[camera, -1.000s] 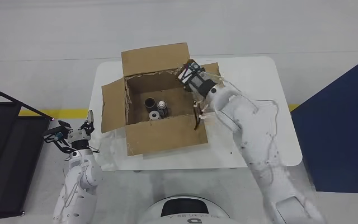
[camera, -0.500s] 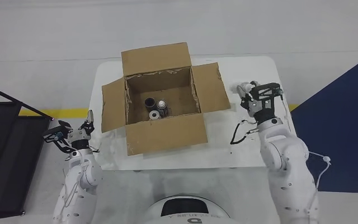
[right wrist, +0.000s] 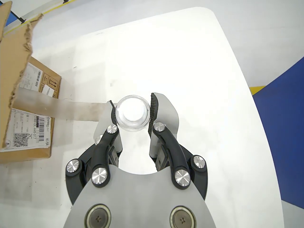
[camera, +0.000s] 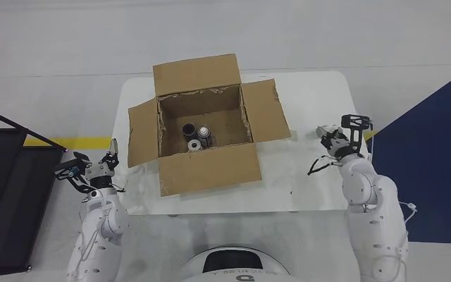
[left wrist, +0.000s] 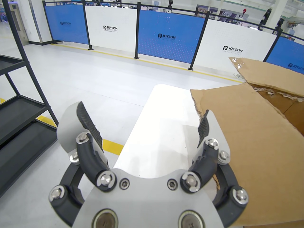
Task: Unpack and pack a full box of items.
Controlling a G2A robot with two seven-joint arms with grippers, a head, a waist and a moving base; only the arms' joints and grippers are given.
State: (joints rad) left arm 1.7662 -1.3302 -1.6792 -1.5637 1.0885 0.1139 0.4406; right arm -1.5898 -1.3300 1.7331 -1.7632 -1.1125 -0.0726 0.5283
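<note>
Gripping a clear jar (right wrist: 133,116) in the right gripper (right wrist: 132,110), fingers closed on it, over the table (camera: 317,99) at 3 o'clock from the box (camera: 211,173). Lower straight, upright; release only once seated. Leave the left gripper (left wrist: 142,119), spread wide and empty at 8 o'clock, parked.

cardboard box (camera: 196,74): 1, open | containers (camera: 189,130) standing inside it: 3 | clear jar (right wrist: 133,116) outside it: 1 | surface (camera: 317,95): 1 | black rack (left wrist: 23,117): 1
</note>
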